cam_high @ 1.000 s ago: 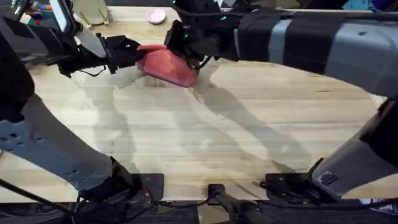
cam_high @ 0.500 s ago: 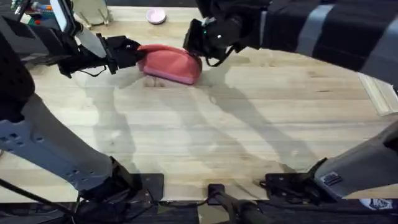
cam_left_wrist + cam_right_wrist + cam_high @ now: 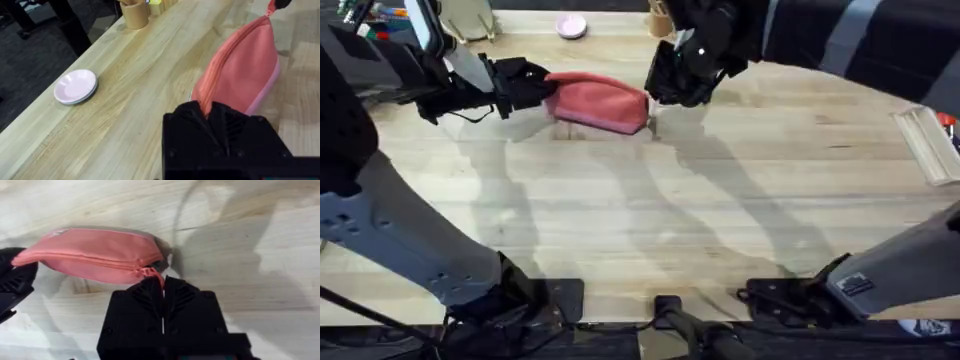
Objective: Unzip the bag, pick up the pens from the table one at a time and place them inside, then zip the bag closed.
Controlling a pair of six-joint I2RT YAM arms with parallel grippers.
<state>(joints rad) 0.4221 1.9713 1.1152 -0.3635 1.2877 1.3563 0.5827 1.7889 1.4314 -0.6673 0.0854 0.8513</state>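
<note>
No brand, label or legible writing can be made out on anything. The large light wooden tabletop of pale planks [image 3: 700,190] is seen to run toward a far edge, beyond which a dark floor is visible in the left wrist view. Soft shadows of the arms are cast across its middle.

The elongated coral-pink fabric pencil pouch [image 3: 598,101] is laid on the table near the far edge, left of the middle, with its zipper line uppermost and drawn shut along its visible length [image 3: 235,70]. Its left end is clamped between the fingers of the left gripper [image 3: 535,85], which are pressed together on the fabric [image 3: 207,112]. At its right end the thin red pull cord [image 3: 156,275] is pinched by the right gripper [image 3: 657,92], whose black fingers are closed together around it [image 3: 162,297].

A small pale pink round plate [image 3: 571,25] [image 3: 75,86] is set by the far edge, behind the pouch. A tan cylindrical cup [image 3: 135,14] is stood farther along that edge.
</note>
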